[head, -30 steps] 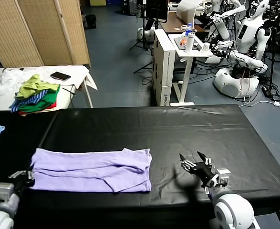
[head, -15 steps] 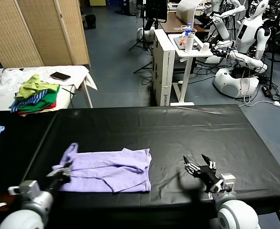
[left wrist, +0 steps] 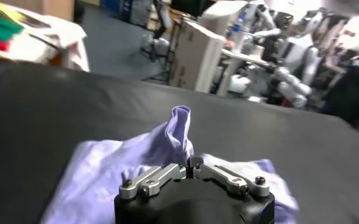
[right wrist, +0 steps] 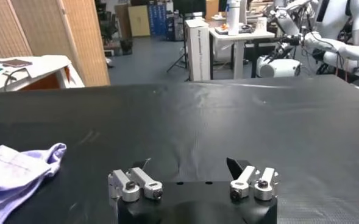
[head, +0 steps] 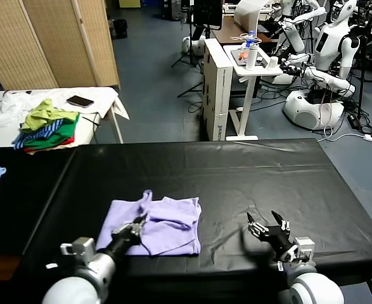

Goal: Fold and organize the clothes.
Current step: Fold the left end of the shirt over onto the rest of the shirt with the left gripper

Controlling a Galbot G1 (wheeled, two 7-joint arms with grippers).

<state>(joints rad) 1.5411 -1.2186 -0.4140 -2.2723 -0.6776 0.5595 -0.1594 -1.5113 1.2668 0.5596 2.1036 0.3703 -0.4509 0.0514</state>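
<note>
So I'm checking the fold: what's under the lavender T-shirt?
Around the T-shirt only the black table cover shows. The left tool holds a lifted flap over it; anything beneath the layers is hidden.

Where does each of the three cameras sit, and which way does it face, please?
Head view: on the robot's head, looking forward and down over the black table; both arms show.
Left wrist view: behind the left gripper, shut on the lavender T-shirt.
Right wrist view: behind the open right gripper, facing across bare table.
Shared: the T-shirt appears in all three; the head view also shows both grippers.
</note>
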